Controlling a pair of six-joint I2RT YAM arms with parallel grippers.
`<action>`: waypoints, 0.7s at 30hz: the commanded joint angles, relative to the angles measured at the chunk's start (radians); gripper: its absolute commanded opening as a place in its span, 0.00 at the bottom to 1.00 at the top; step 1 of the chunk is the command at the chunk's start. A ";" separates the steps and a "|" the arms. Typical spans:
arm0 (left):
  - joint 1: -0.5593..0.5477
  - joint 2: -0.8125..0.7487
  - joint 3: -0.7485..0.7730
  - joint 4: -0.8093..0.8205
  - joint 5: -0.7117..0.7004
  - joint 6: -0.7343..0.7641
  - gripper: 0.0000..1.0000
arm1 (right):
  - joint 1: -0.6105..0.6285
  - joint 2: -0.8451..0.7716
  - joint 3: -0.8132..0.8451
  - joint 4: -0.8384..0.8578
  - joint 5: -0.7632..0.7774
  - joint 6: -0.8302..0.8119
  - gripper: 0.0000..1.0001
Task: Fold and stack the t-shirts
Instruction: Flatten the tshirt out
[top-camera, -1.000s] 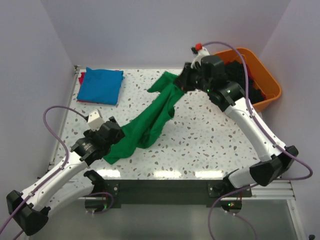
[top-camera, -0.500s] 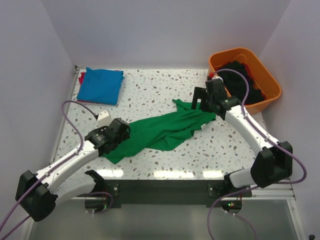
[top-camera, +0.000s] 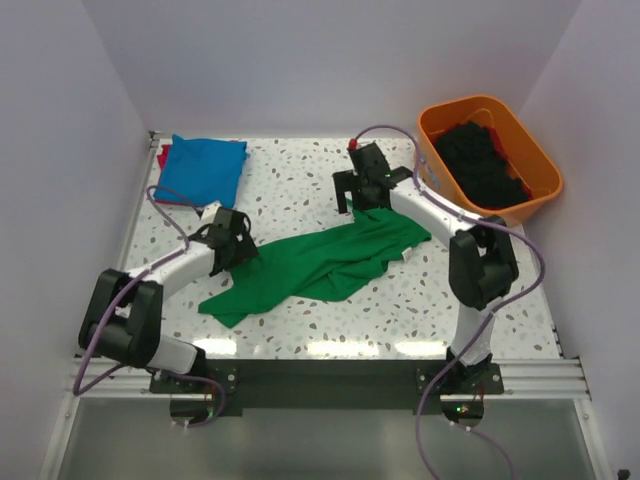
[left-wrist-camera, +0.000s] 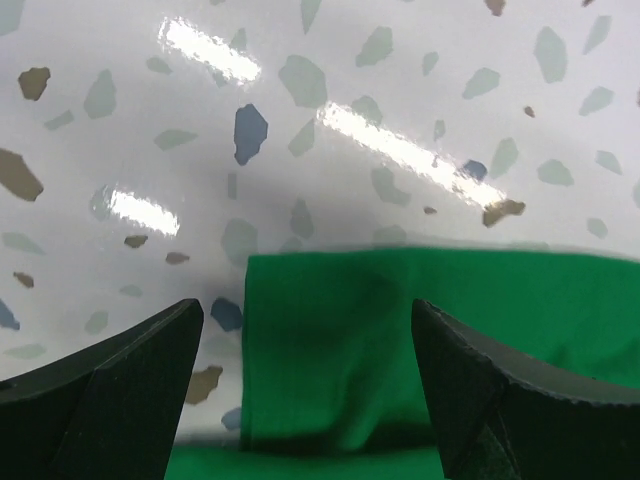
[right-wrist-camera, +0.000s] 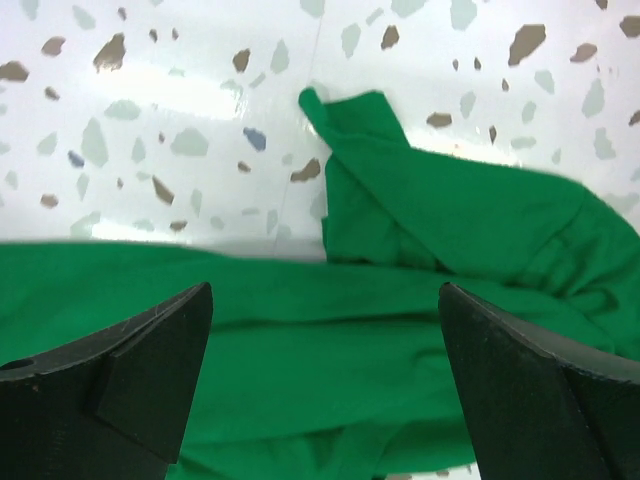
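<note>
A bright green t-shirt (top-camera: 330, 262) lies crumpled and spread across the middle of the table. My left gripper (top-camera: 232, 252) hovers over its left edge, open, and in the left wrist view a flap of the green t-shirt (left-wrist-camera: 400, 340) lies between the fingers (left-wrist-camera: 110, 390), unpinched. My right gripper (top-camera: 362, 203) stands open just above the shirt's far right part. The right wrist view shows the green t-shirt (right-wrist-camera: 400, 350) below its spread fingers (right-wrist-camera: 540, 390). A folded blue t-shirt (top-camera: 203, 170) rests on a red one (top-camera: 160, 157) at the far left corner.
An orange tub (top-camera: 535, 165) at the far right holds black t-shirts (top-camera: 485, 160). The speckled white table (top-camera: 290, 180) is walled in at the left, back and right. Purple cables loop beside both arms.
My right gripper has opened and let go of the green t-shirt, which fell flat on the table. The right gripper moved down; my left gripper moved down to the shirt's left edge.
</note>
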 joint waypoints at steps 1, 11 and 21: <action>0.035 0.102 0.061 0.077 0.029 0.041 0.89 | -0.008 0.072 0.127 0.007 0.026 -0.027 0.99; 0.046 0.263 0.061 0.141 0.101 0.051 0.49 | -0.005 0.296 0.263 0.017 0.071 -0.089 0.96; 0.046 0.228 0.019 0.177 0.135 0.067 0.00 | -0.006 0.373 0.217 0.092 0.069 -0.050 0.47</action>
